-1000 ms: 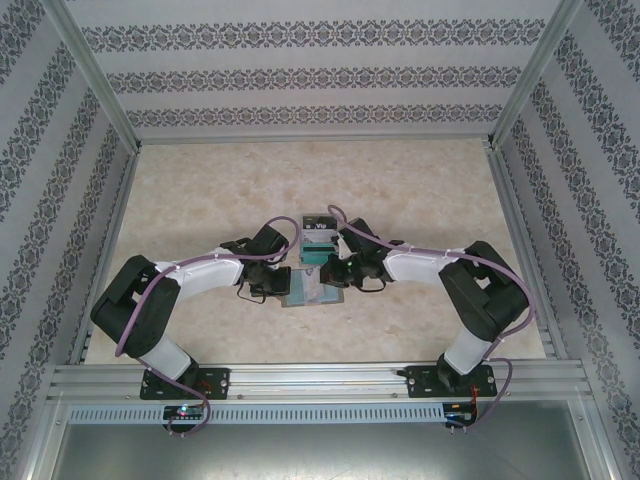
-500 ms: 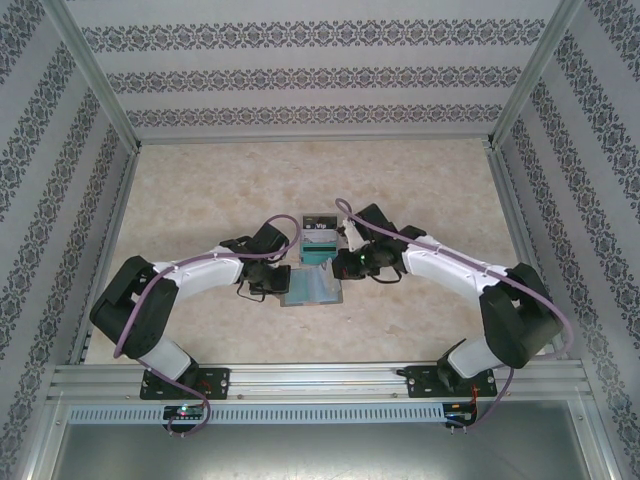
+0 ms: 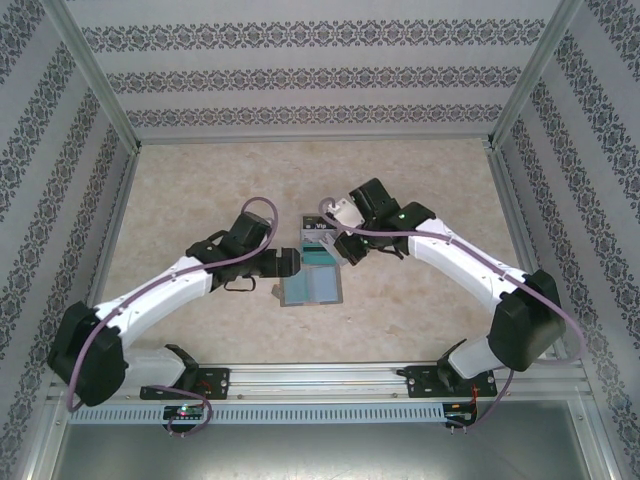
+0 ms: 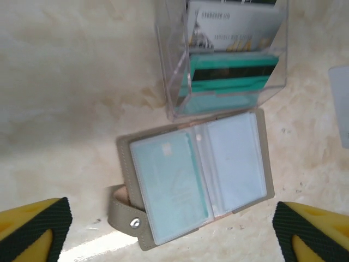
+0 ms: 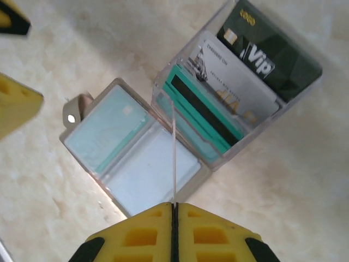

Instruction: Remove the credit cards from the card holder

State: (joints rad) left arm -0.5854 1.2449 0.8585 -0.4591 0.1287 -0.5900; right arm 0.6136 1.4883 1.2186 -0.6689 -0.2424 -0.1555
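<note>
The card holder (image 3: 313, 287) lies open and flat on the bench (image 3: 200, 190), near the centre and slightly toward the near edge, with both clear pocket panels facing up. A strap with a snap (image 4: 126, 217) projects from the near corner on the left arm's side. The pocket on that side holds a teal card (image 4: 172, 188); the other pocket (image 4: 234, 164) shows a pale, blank face. The left gripper (image 3: 290, 263) is spread wide and holds nothing. In the top view it sits just beside the left edge of the card holder. In the left wrist view its yellow fingers (image 4: 32, 232) stand well apart at the lower corners, with the card holder between them. Contact with the bench cannot be determined. The right gripper (image 5: 173, 213) is pressed together and pinches a thin card (image 5: 173, 153), which appears edge-on as a fine line running away from the fingertips. This held card is over the blank pocket and reaches toward the near corner of a clear box (image 3: 320, 237). Whether it touches either cannot be determined. The clear box stands just beyond the far edge of the card holder, touching or nearly touching it. It contains three tilted cards in order of distance: a striped teal card (image 5: 204, 117), a white-grey card (image 5: 234, 82) and a dark green card (image 5: 272, 60) marked "Vip".
</note>
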